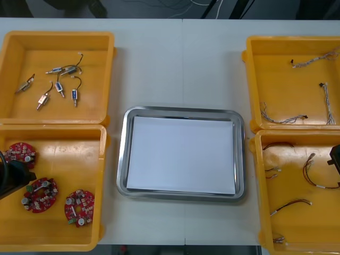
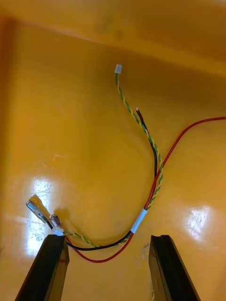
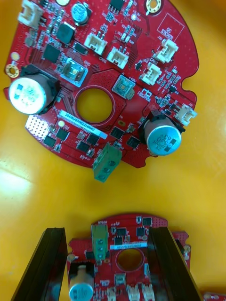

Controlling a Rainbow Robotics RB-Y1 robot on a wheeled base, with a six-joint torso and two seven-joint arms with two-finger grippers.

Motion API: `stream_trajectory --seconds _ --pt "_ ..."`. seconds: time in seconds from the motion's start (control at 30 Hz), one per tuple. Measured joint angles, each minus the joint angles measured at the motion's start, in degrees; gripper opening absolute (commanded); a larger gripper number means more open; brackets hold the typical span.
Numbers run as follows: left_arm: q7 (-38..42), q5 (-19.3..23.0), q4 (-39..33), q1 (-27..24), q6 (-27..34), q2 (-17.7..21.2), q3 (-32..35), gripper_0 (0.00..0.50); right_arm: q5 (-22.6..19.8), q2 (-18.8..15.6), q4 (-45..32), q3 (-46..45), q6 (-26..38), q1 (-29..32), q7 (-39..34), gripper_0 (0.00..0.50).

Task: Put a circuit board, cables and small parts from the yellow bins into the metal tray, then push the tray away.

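Okay, both wide open: centre your left gripper [image 3: 106,231] across the circuit board [image 3: 141,233], right gripper [image 2: 108,238] astride the cable [image 2: 140,219] at its white sleeve.

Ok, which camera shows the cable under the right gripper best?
Right wrist view: the cable lies under the open right gripper, each wire distinct. Front view: a thin loop beside that gripper in the near right bin.

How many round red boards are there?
3, in the near left yellow bin: back circuit board, middle circuit board beside the left gripper, third circuit board nearest the metal tray. The gripper might hide another.
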Motion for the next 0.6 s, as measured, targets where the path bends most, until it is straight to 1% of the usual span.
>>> stream_trajectory --seconds 0.23,0.4,0.6 --pt "-0.02 -0.72 1.25 0.00 -1.58 0.01 -1.91 0.500 0.06 1.58 0.06 -0.01 -0.96 0.26 0.00 0.500" --pt "-0.03 -1.33 1.33 0.00 -2.22 0.02 -2.87 0.500 -0.06 1.99 0.09 -0.01 -6.06 2.50 0.00 0.500" --pt "-0.03 -1.60 1.35 0.00 -2.28 0.03 -3.36 0.500 -0.73 2.15 0.10 -0.01 -10.18 6.06 0.00 0.500"
